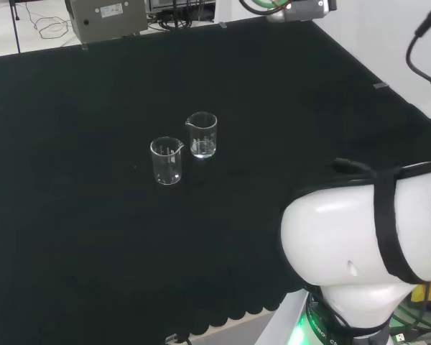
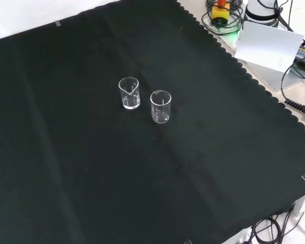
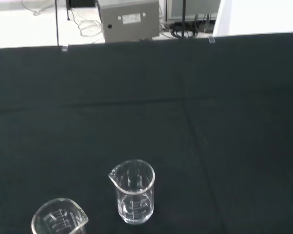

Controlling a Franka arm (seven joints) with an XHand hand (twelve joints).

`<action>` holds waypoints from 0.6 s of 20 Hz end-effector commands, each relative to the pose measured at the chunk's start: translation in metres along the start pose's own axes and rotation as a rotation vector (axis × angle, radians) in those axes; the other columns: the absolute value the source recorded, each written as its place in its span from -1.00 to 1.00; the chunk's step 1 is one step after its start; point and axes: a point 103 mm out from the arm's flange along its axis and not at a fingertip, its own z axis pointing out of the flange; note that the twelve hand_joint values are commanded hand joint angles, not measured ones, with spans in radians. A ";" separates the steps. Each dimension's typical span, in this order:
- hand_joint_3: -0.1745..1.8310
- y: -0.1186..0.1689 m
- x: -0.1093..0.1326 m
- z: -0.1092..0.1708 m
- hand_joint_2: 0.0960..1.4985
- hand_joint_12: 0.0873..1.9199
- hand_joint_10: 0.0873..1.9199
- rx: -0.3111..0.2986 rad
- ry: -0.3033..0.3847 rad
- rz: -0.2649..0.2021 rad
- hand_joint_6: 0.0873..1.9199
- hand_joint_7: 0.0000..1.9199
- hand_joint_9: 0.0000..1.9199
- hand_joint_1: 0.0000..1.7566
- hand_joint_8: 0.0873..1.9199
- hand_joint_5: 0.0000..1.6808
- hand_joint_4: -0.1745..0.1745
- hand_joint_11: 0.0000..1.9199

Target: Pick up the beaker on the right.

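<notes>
Two clear beakers upright near the middle of the black cloth (image 1: 72, 251), right beaker (image 1: 202, 134) just beside left beaker (image 1: 167, 160), apart, hand holding neither beaker, whether it is open or closed cannot be told

Lab: glass beakers (image 1: 183, 147), black cloth (image 1: 93, 237), cables (image 2: 295, 104).

Light even, diffuse, overhead; room bright, black cloth (image 1: 93, 237) absorbs most of it, reads flat matte. Faint creases catch soft sheen in front view. Two clear beakers (image 1: 167, 160) (image 1: 202, 134) throw almost no shadow; thin white highlights trace rims and bases. White arm link (image 1: 359, 237) near overexposed in head view. Floor beyond cloth blown out in wrist view. Focus crisp in head and front views.
</notes>
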 end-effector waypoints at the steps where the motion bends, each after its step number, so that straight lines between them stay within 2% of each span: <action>1: -0.55 0.043 0.005 0.040 0.70 0.25 -0.35 0.050 -0.009 0.051 -1.00 -0.98 -0.92 -0.81 -0.49 -0.61 -0.17 -1.00; 4: -0.55 0.065 0.007 0.059 0.70 0.26 -0.35 0.053 -0.001 0.050 -1.00 -0.98 -0.92 -0.81 -0.49 -0.61 -0.17 -1.00; 12: -0.56 0.133 0.013 0.120 0.70 0.26 -0.35 0.115 0.000 0.041 -1.00 -0.97 -0.90 -0.79 -0.49 -0.59 -0.21 -1.00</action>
